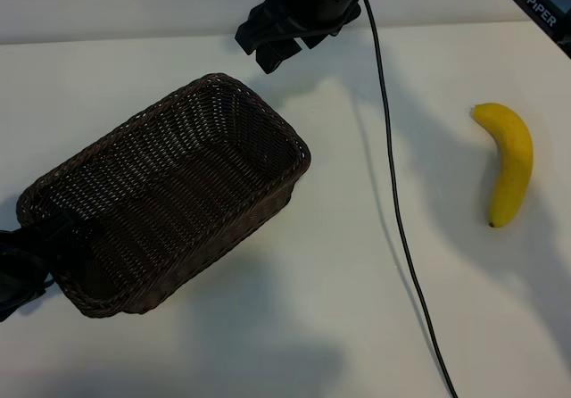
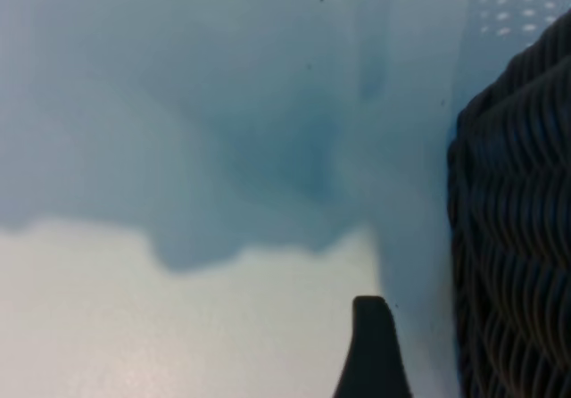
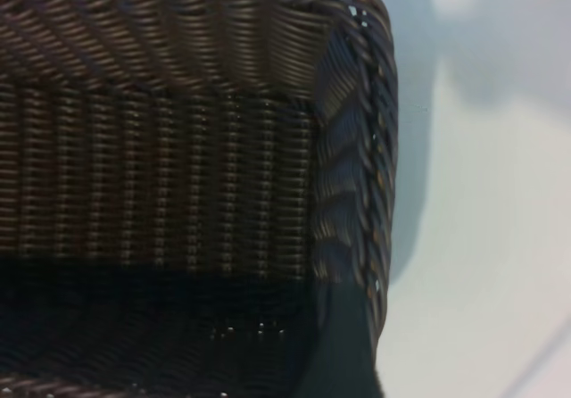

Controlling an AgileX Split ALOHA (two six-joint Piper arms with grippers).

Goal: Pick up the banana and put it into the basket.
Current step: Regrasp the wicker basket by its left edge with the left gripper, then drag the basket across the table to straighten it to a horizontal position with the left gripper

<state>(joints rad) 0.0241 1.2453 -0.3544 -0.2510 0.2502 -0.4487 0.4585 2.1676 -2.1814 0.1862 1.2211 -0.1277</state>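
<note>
The curved, smooth bright-yellow banana point(image 1: 510, 161) lies untouched on the white table point(image 1: 339, 327). It is well apart from both pincers and on the far side of a thin black cable point(image 1: 393, 193) from the large dark-brown woven wicker basket point(image 1: 268, 112).

The right gripper point(image 1: 268, 43) hangs near the basket's corner on the banana side. Its jaws are wide and hold nothing, and its wrist camera looks down into the wicker rather than at the fruit. The left gripper point(image 1: 20, 277) sits low at the basket's opposite end, just beside or touching the wall. It is also spread wide and empty. One dark fingertip point(image 2: 370, 344) shows over bare table, with the wicker close alongside.

The main risks, as I judge them:
- The left pincer is so close to the wicker that a nudge could push or twist the basket and move the drop target.
- The banana is far from the right pincer, and the reach crosses the cable's line — a snag or drag could roll the fruit.
- A smooth, curved banana can pivot between wide jaws if it is gripped off-centre or near its tip — a grip across the middle looks safer.
</note>
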